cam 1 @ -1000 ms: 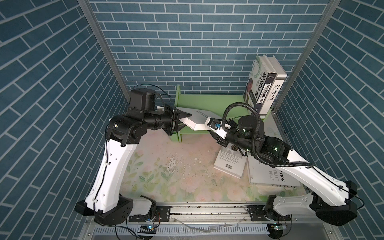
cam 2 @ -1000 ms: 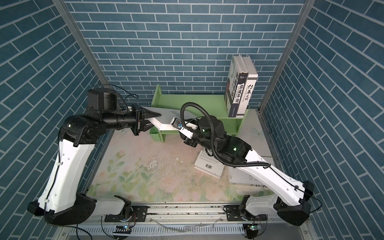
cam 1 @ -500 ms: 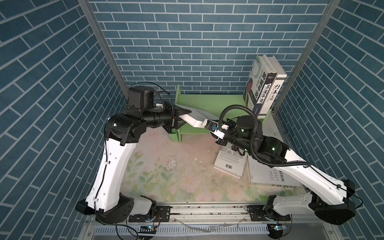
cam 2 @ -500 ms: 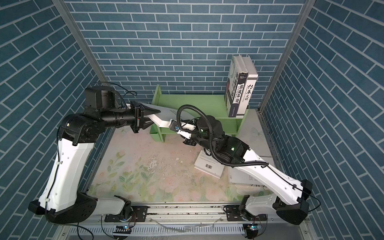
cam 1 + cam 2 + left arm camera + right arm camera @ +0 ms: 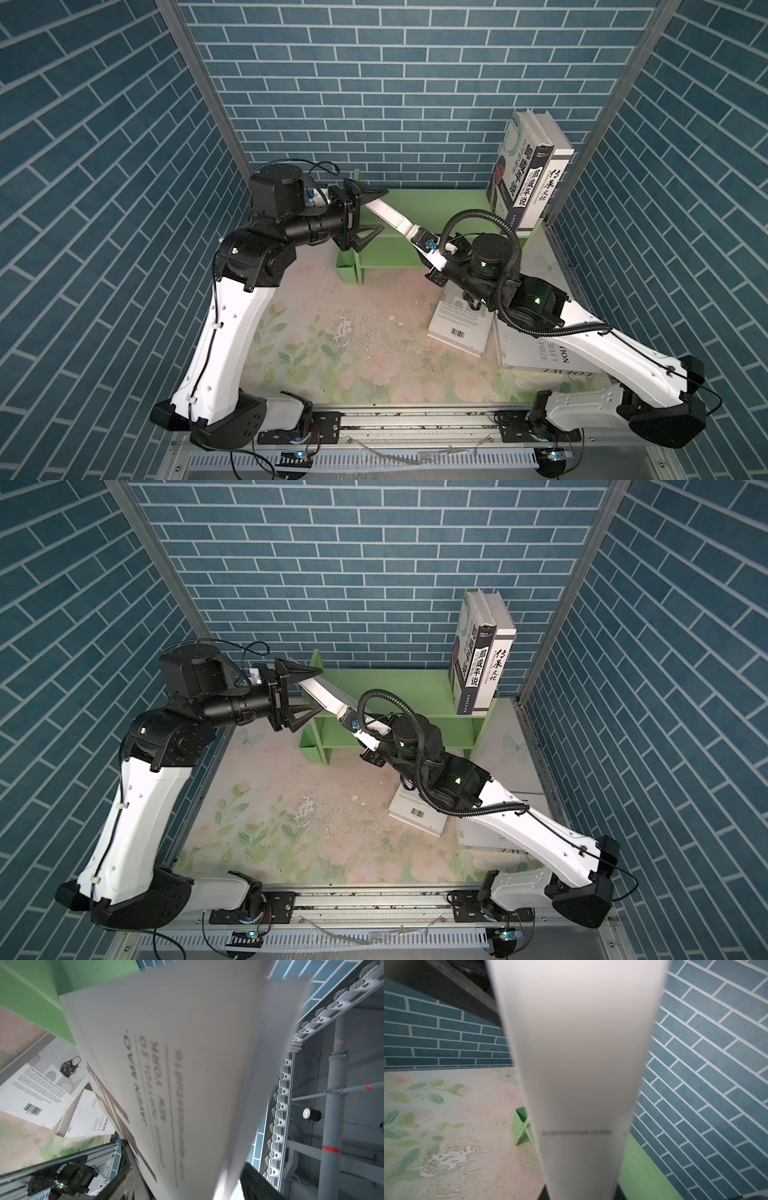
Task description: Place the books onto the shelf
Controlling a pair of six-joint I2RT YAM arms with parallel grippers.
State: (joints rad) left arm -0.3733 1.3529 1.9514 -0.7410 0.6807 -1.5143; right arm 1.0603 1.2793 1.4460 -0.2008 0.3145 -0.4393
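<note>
White book (image 5: 390, 216) near green shelf (image 5: 436, 203)

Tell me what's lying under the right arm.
Two white books on the table: a barcode-backed book beside a larger CRAFT PRIZE book. The right arm covers much of the larger one's cover; anything else beneath is hidden.

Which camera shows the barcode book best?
The left wrist view: the barcode book shows nearly whole, print readable. In both top views the right arm hides part of the book. The right wrist view misses it.
</note>
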